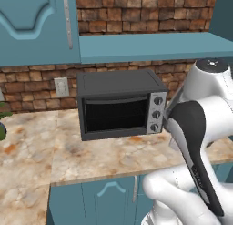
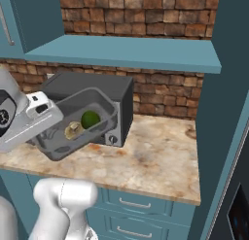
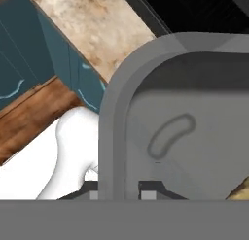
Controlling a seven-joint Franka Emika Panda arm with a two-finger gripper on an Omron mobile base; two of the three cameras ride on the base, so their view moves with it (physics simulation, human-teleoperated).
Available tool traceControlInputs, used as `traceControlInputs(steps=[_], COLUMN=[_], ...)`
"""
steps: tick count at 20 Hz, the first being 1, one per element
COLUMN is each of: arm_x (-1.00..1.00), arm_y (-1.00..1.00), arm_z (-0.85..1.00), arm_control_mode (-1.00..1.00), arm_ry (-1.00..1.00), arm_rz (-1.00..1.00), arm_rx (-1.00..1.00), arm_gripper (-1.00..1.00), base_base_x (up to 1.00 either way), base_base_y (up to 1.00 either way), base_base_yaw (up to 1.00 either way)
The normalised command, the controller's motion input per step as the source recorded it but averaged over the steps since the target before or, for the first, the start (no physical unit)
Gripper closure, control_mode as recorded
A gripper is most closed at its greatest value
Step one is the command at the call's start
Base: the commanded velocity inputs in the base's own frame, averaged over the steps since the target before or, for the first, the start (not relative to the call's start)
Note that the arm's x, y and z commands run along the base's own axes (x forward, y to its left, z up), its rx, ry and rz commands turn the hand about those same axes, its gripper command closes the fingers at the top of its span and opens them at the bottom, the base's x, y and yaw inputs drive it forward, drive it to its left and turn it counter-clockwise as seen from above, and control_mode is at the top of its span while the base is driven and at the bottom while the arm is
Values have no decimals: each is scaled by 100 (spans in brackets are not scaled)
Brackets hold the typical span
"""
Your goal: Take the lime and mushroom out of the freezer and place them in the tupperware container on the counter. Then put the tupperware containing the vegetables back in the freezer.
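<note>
The tupperware container (image 2: 58, 137) hangs tilted above the counter (image 2: 160, 161), in front of the black toaster oven (image 1: 120, 103), its long axis slanting up and away from the hand (image 3: 120, 194), open side toward the camera. Inside sit the lime (image 2: 90, 119) and, just beside it, the mushroom (image 2: 73, 130). The hand seems clamped over the container's rim, one fingertip each side, though the fingers barely show; brick wall (image 1: 136, 10) and teal cupboards (image 1: 32, 28) behind.

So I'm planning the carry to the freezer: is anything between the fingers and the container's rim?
Nothing visible. The fingers straddle the rim of the container, which is lifted off the counter with the lime and mushroom inside, in front of the toaster oven.
</note>
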Motion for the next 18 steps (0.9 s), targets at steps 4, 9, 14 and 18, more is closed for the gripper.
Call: traceControlInputs(steps=[4, 9, 14, 18], arm_x=[-17, -1, 0, 0], arm_y=[-62, -1, 0, 0], arm_z=[-15, 1, 0, 0], arm_control_mode=[-100, -100, -100, 100], arm_ry=[-16, 0, 1, 0], arm_rz=[22, 2, 0, 0], arm_rx=[-3, 0, 0, 0], arm_gripper=[100, 100, 100, 100], base_base_x=[0, 0, 0, -29], base_base_y=[0, 0, 0, 0], base_base_yaw=[0, 0, 0, 0])
